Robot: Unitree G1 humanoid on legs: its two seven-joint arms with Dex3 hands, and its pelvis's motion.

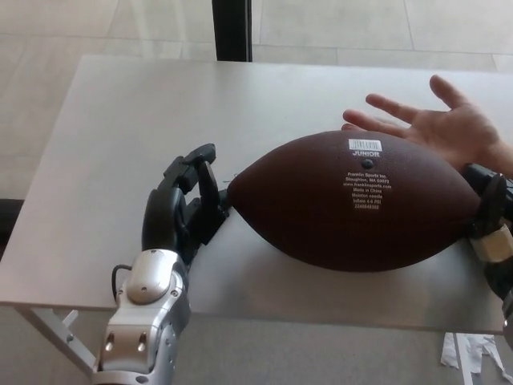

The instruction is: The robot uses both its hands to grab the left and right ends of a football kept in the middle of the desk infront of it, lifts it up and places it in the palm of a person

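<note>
our left hand has its fingers spread, holding nothing, at the football; right hand unclear. we should press both tips evenly.

- A dark vertical post stands beyond the far edge, left of centre.
- Pale floor tiles stretch across the far side.
- Crumpled white scrap, possibly paper, lies on the floor, near right.
</note>
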